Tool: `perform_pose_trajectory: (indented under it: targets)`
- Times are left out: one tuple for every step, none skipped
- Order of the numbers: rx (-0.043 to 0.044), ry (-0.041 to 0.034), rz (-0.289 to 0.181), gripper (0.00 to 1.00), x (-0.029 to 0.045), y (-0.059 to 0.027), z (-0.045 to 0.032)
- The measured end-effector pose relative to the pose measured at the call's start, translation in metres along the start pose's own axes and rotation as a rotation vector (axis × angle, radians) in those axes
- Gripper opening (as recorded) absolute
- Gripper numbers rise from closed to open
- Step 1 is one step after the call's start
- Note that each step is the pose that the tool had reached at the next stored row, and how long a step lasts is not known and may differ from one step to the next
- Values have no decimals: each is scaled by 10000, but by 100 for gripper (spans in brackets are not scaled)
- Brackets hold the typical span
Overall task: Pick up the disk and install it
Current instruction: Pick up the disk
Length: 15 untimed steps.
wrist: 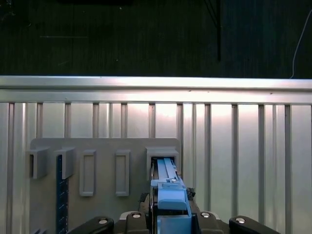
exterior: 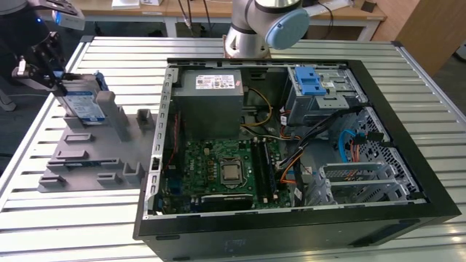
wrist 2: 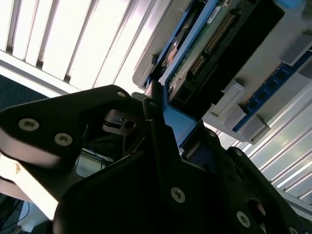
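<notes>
1 flat silver blue-railed disk point(exterior: 82, 105), upright, pinched by gripper point(exterior: 54, 81).

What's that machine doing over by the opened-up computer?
A robot arm's end effector appears clamped on a hard disk by its blue rail. The disk stands on edge at a slot of a grey holder tray, on the exterior view's left of the open computer case. It is not in the case yet.

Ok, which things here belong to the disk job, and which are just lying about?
Job: the disk, gripper with jaws shut on it, grey holder it stands in, open computer case, probably its drive cage.
Just there: power supply, motherboard, cables, slatted table.
</notes>
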State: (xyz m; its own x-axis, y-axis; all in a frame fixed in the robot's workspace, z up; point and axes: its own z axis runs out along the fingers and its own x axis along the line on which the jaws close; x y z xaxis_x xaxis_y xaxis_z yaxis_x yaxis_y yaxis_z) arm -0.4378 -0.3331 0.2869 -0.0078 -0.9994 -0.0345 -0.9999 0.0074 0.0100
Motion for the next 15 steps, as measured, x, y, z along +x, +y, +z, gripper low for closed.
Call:
perform_pose_trajectory:
  targets:
    - [-2,1,0,37,0,0,8]
    - [-4,2,0,37,0,0,10]
    - [-3,1,0,37,0,0,11]
    - [0,0,1,38,0,0,13]
    - [1,0,1,38,0,0,13]
    - [2,-1,0,44,0,0,12]
    - [4,-2,0,44,0,0,11]
    - [1,0,0,44,0,0,7]
    - [-2,1,0,44,0,0,-1]
    - [1,0,0,44,-1,0,-3]
    - [1,0,1,44,-1,0,-8]
    - [2,-1,0,44,-2,0,-8]
    - [3,-1,0,43,-2,0,-8]
    - [2,0,0,43,-3,0,-9]
    - [0,1,0,43,-3,0,-10]
